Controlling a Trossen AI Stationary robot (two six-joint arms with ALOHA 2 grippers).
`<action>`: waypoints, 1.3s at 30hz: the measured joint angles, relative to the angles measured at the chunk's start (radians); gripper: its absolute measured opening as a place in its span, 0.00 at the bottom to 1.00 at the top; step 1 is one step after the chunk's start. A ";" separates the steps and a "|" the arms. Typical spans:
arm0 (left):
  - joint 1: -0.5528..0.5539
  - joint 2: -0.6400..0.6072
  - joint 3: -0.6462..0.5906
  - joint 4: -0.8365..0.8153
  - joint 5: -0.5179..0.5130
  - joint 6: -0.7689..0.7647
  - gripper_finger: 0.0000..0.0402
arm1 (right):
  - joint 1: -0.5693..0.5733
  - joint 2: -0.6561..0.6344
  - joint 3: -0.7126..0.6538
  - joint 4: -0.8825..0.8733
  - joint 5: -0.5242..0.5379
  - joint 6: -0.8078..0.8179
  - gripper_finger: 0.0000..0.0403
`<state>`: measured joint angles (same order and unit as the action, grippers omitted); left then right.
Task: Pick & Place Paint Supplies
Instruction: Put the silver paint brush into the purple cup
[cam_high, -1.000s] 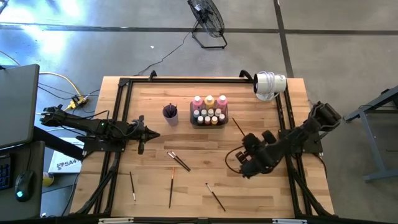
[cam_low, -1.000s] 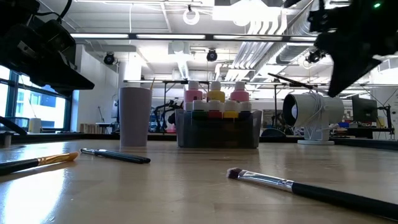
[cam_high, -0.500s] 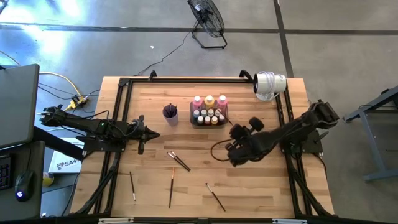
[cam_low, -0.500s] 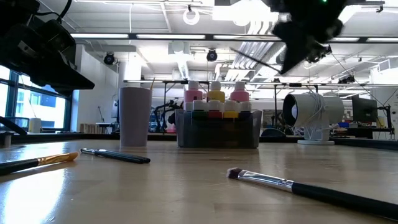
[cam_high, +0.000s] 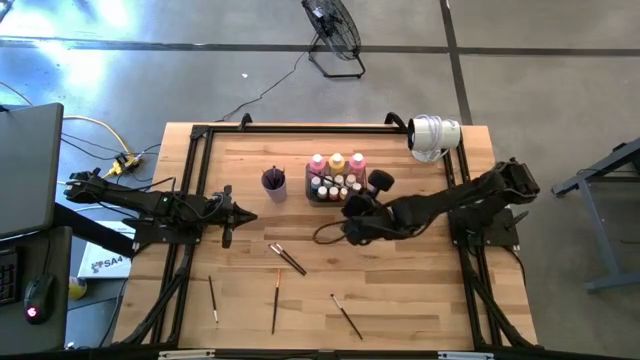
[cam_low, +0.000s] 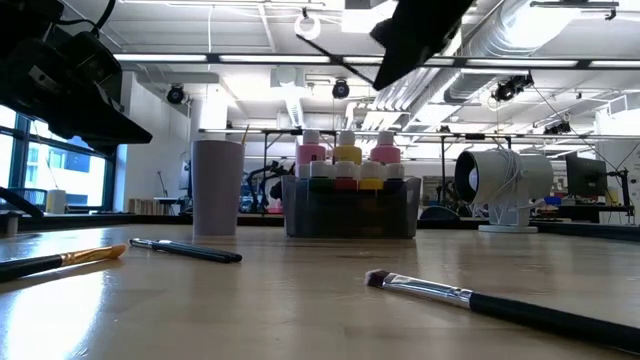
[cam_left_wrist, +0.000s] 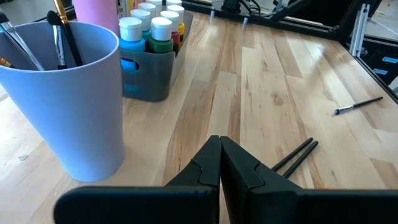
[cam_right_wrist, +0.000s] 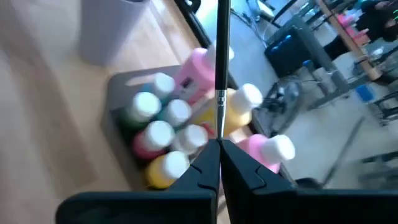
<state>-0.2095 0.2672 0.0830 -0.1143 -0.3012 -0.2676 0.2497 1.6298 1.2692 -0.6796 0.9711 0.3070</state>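
The paintbrush (cam_right_wrist: 221, 68) in play is pinched in the fully closed fingers of the right gripper (cam_right_wrist: 219, 152), carried in the air just in front of the dark grey tray (cam_high: 350, 197) of paint bottles (cam_high: 337, 176), handle pointing out over the pink, yellow and white-capped bottles. The purple cup (cam_left_wrist: 68, 99), just beside the tray, already holds a few brushes (cam_left_wrist: 61, 37), so part of the sorting looks done. Left on the wooden table (cam_high: 420, 290) are a pair of brushes (cam_high: 288, 258) lying together near the middle, and three single brushes (cam_high: 275, 301) toward the near edge. The left gripper (cam_left_wrist: 220, 163) waits at the table's left side, fingers pressed together on nothing. By my reading, the task is under way, with one brush in transit and about five to go.
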 joint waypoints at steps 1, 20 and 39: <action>0.000 0.000 0.000 0.000 0.000 0.000 0.00 | -0.011 0.010 0.000 0.013 -0.001 -0.026 0.01; 0.000 0.000 0.000 -0.001 0.000 0.000 0.00 | -0.070 0.210 0.168 0.202 0.085 -0.597 0.01; 0.000 -0.002 0.000 0.104 0.057 -0.052 0.00 | -0.088 0.259 0.187 0.320 0.153 -0.869 0.01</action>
<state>-0.2093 0.2653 0.0826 -0.0103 -0.2438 -0.3196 0.1613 1.8889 1.4563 -0.3596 1.1237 -0.5620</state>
